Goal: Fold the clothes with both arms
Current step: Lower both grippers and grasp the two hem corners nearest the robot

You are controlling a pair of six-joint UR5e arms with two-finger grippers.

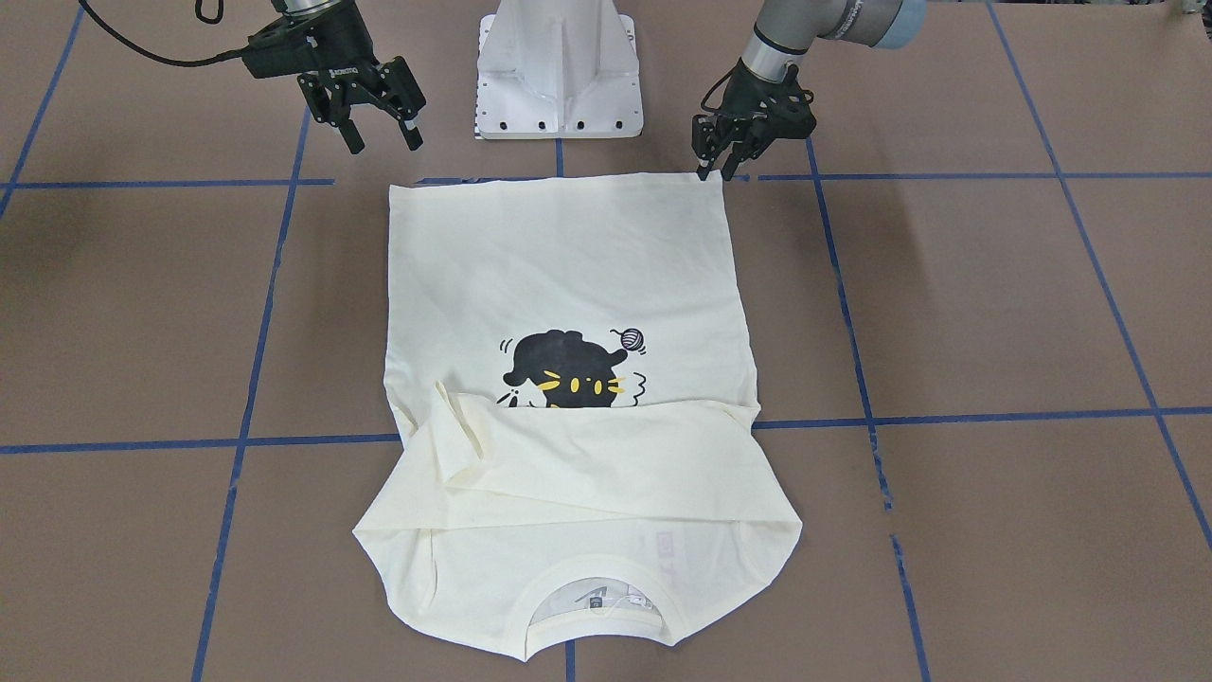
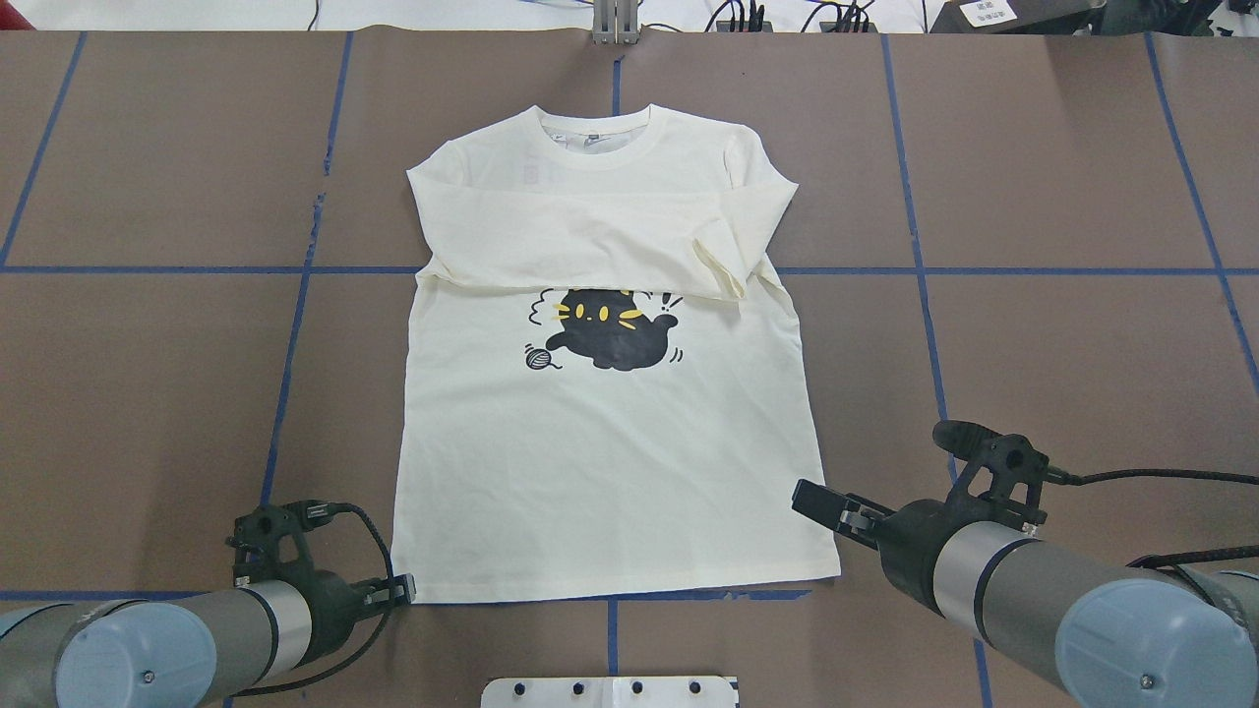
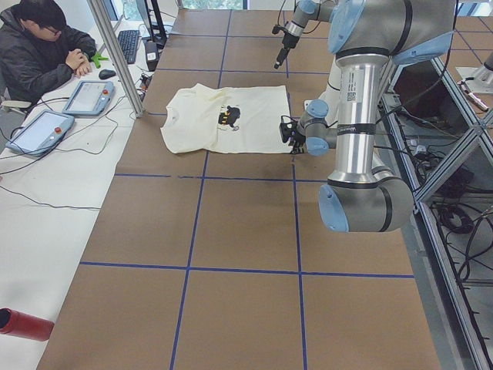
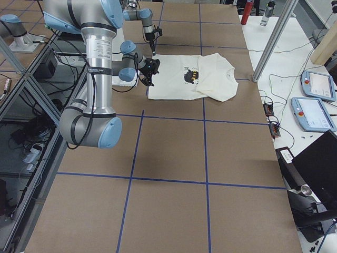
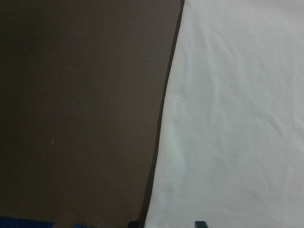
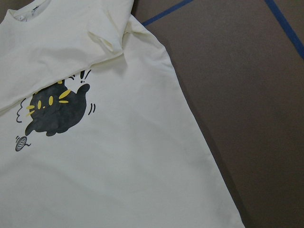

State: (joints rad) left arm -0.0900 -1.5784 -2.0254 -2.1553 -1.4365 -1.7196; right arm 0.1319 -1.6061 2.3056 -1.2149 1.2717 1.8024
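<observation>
Both hem corners of the shirt (image 1: 568, 275) should be pinched level before lifting. Left gripper (image 1: 717, 173) and right gripper (image 1: 384, 144) are released, nothing held.

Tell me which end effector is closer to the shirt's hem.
Left. The left end effector sits at one hem corner of the shirt; the right end effector hangs raised, short of the other corner.

Before you, the cream long-sleeved cat-print shirt (image 1: 568, 275) lies flat on the brown papered table (image 1: 994, 303), hem away from you, with the black left gripper (image 1: 717, 172) and right gripper (image 1: 383, 142) by its corners.
</observation>
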